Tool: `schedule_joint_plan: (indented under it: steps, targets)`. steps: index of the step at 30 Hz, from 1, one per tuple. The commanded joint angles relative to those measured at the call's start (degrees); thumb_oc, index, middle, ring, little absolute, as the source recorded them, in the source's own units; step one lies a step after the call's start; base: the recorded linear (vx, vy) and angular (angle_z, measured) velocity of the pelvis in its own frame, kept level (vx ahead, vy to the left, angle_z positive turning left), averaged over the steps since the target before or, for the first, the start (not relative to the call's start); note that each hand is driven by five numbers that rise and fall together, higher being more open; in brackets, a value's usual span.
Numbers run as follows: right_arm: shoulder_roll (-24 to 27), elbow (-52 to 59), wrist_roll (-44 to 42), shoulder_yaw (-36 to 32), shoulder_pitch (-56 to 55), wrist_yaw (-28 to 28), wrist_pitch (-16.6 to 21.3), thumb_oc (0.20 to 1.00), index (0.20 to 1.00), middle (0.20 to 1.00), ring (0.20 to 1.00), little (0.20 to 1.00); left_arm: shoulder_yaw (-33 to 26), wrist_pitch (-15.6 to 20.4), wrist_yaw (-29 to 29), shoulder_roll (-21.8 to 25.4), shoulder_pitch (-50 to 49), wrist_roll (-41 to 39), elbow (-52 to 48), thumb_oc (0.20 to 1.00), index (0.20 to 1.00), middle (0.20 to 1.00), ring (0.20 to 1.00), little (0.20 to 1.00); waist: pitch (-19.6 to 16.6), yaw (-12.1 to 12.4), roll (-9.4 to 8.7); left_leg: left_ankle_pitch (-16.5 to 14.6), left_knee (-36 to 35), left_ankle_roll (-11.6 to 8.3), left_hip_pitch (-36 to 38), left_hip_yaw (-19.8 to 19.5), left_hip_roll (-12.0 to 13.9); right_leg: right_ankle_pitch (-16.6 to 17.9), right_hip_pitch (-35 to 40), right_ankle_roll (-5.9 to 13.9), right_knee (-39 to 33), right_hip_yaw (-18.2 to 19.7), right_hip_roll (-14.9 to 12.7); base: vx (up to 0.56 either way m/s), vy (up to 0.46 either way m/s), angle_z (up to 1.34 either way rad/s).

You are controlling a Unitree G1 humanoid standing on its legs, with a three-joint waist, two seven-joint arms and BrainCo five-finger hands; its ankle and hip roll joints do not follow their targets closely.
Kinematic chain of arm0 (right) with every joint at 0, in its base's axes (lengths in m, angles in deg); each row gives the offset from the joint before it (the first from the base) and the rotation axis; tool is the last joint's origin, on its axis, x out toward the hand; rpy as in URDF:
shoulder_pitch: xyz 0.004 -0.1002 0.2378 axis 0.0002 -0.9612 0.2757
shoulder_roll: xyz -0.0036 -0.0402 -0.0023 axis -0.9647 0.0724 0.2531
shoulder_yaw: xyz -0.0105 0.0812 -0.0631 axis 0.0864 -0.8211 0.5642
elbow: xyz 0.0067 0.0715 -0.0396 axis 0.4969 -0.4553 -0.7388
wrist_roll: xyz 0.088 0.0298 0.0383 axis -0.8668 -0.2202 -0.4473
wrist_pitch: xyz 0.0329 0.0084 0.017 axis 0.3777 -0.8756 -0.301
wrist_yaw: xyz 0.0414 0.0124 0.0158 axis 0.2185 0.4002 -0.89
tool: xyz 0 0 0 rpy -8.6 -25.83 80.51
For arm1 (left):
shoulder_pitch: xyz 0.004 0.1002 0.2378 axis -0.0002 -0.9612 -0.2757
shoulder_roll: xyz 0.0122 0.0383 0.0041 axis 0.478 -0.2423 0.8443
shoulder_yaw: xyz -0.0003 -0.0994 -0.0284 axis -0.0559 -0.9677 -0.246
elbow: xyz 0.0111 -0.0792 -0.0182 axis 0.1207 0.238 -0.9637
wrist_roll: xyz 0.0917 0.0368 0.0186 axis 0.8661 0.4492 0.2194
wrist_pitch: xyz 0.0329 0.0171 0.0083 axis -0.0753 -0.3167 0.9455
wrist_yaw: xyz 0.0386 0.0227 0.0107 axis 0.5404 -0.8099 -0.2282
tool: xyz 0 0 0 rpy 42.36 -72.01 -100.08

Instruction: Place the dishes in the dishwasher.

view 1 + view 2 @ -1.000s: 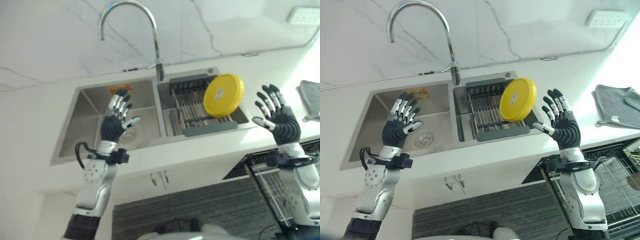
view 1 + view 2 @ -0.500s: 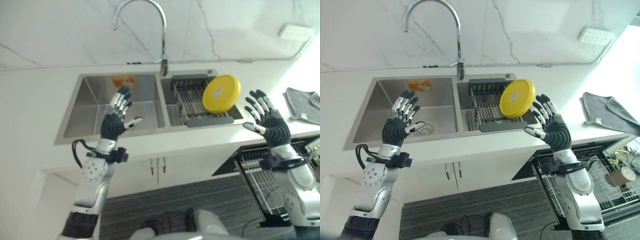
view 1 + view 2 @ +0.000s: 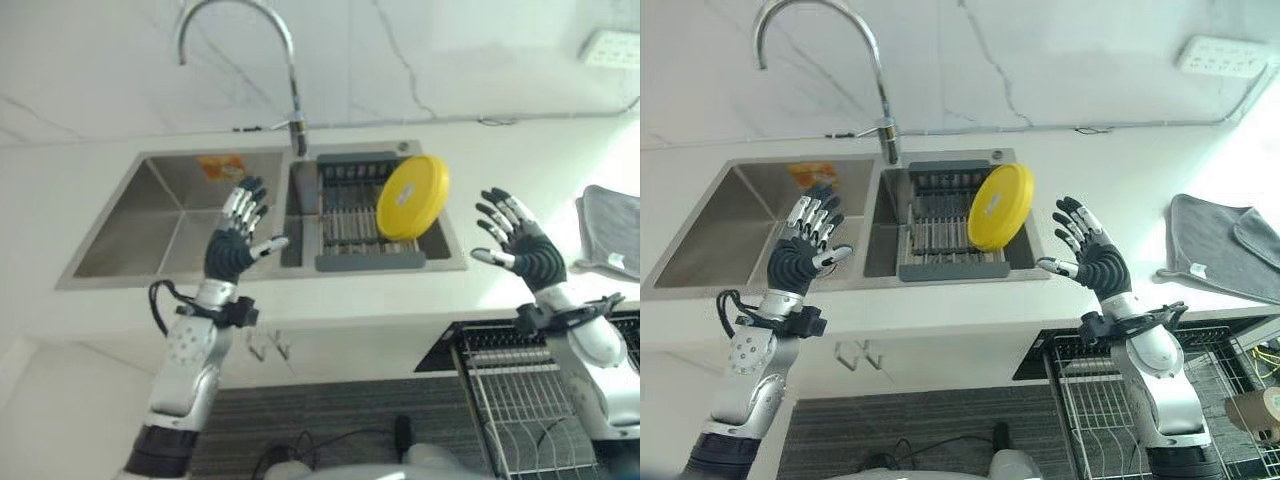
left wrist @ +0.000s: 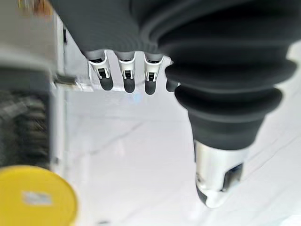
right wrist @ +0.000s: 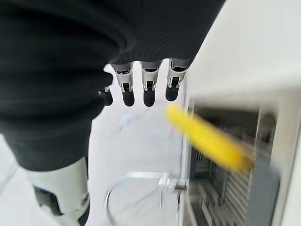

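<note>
Over the double sink (image 3: 130,235), left hand (image 3: 235,248) hovers splayed, and right hand (image 3: 520,245) splayed to the right of the sink, holding nothing. Yellow plate (image 3: 411,197) leans upright in the dish rack (image 3: 350,215), right basin.

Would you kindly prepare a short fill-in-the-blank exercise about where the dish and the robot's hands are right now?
1. The yellow plate leans in the drying rack set in the sink's ____ basin.
2. The plate's colour is ____.
3. Both the left hand and the right hand are raised with fingers ____, holding nothing.
4. A grey cloth lies on the ____.

Missing words: right; yellow; open; counter
</note>
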Motion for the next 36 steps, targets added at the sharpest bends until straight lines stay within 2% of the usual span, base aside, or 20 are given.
schedule_joint_plan:
  steps: [1,2,4,5,6,7,8,9,16,23,29,36]
  targets:
    - [-0.70,5.68,-4.56,-2.38,2.20,-1.51,0.84,1.000,1.000,1.000,1.000,1.000,-2.56,3.06,0.90,5.97,1.05,-3.86,-4.51,1.000,1.000,1.000,1.000,1.000,-2.42,0.07,-4.77,-7.36,5.24,-3.75,3.18,3.86,-3.42,-0.95,-2.27,3.12,-0.14,3.13,-5.88,0.02,-0.193,0.27]
    - [-0.55,5.32,-4.30,-2.97,1.95,-1.33,1.70,1.000,1.000,1.000,1.000,1.000,-2.70,3.78,1.23,5.46,0.81,-4.32,-4.55,1.000,1.000,1.000,1.000,1.000,-2.17,0.27,-4.89,-6.90,6.85,-3.75,1.14,3.92,-3.33,-1.32,-1.72,2.91,-0.14,2.44,-5.94,-0.01,-0.106,0.29]
    - [-0.92,4.50,-4.11,-3.79,2.15,0.14,3.94,1.000,1.000,1.000,1.000,1.000,-2.47,5.95,2.03,4.57,1.43,-4.87,-4.03,1.000,1.000,1.000,1.000,1.000,-1.07,0.19,-4.22,-2.90,0.61,-5.13,-1.60,7.26,-2.28,-2.12,-0.78,3.70,-0.14,-0.30,-6.58,-0.02,0.032,0.45]
    - [-1.51,4.52,-5.31,-3.78,2.27,1.15,5.06,1.000,1.000,1.000,1.000,1.000,-2.30,7.04,2.09,4.44,1.88,-4.41,-3.51,1.000,1.000,1.000,1.000,1.000,-0.66,-0.09,-4.01,-1.96,-0.47,-5.18,-1.81,8.23,-1.87,-2.44,-0.47,3.74,-0.14,-1.13,-6.91,-0.02,0.098,0.58]
    - [-2.53,4.61,-6.94,-3.70,2.36,2.14,5.68,1.000,1.000,1.000,1.000,1.000,-1.98,8.14,1.68,4.27,2.46,-3.29,-2.65,1.000,1.000,1.000,1.000,1.000,-0.67,-0.38,-3.70,-2.52,-0.86,-4.78,-1.52,7.61,-2.02,-2.85,-0.41,3.61,-0.14,-1.28,-7.14,0.01,0.189,0.55]
    - [-3.69,3.65,-8.05,-4.44,2.26,4.62,5.70,1.000,1.000,1.000,1.000,1.000,-1.68,8.01,1.46,5.01,3.13,-3.63,-1.89,1.000,1.000,1.000,1.000,1.000,-1.21,-0.61,-3.04,-3.93,-1.26,-4.53,-1.39,4.74,-2.87,-3.11,-0.31,3.86,-0.14,-0.71,-7.39,0.01,0.171,0.00]
    - [-3.78,3.72,-8.21,-4.59,2.14,4.86,5.69,1.000,1.000,1.000,1.000,1.000,-1.75,7.95,1.56,5.06,3.14,-3.81,-1.97,1.000,1.000,1.000,1.000,1.000,-1.31,-0.66,-2.99,-3.99,-1.26,-4.52,-1.39,4.74,-2.89,-3.12,-0.30,3.90,-0.14,-0.77,-7.44,0.13,0.267,-0.04]
    - [-6.84,5.52,-5.19,-4.52,1.41,6.26,5.42,1.000,1.000,1.000,1.000,1.000,-2.45,7.39,1.85,4.98,2.97,-3.28,-3.91,1.000,1.000,1.000,1.000,1.000,-2.32,-0.85,-2.36,-4.83,-1.26,-4.55,-0.79,5.35,-3.09,-3.15,0.08,4.43,-0.14,-2.03,-8.45,0.14,0.201,-0.15]
    - [-8.72,4.23,-9.63,-3.37,3.65,10.43,4.03,1.000,1.000,1.000,1.000,1.000,-1.48,5.53,0.47,5.17,4.16,-0.35,-2.59,1.000,1.000,1.000,1.000,1.000,-2.80,-0.17,-2.97,-6.24,-1.26,-4.08,0.24,5.60,-3.31,-2.46,0.11,5.91,-0.14,-2.91,-10.16,0.07,0.058,0.03]
    - [-7.26,-0.26,-12.60,-3.75,7.80,15.51,3.97,1.000,1.000,1.000,1.000,1.000,-0.58,4.52,-0.29,6.53,4.17,0.08,-1.27,1.000,1.000,1.000,1.000,1.000,-3.47,1.68,-3.53,-6.80,-1.26,-3.86,0.73,5.40,-3.02,-2.79,0.65,5.85,-0.14,-3.65,-10.36,0.05,0.001,-0.02]
    - [-6.20,-4.37,-10.69,-4.75,11.09,20.11,6.69,1.000,1.000,1.000,1.000,1.000,0.33,3.64,-0.26,6.33,4.66,0.13,-0.74,1.000,1.000,1.000,1.000,1.000,-4.48,3.04,-3.60,-6.98,-1.26,-3.96,1.16,5.36,-2.60,-3.33,1.57,5.53,-0.14,-4.48,-10.09,0.01,-0.005,-0.01]
    - [-5.26,-8.20,-13.29,-4.65,13.26,19.57,5.94,1.000,1.000,1.000,1.000,1.000,0.96,3.52,-0.21,6.42,4.99,-0.26,0.25,1.000,1.000,1.000,1.000,1.000,-5.02,3.85,-3.63,-6.97,-1.26,-4.16,1.28,5.13,-2.47,-3.62,2.01,5.34,-0.14,-4.82,-9.90,0.00,-0.001,0.00]
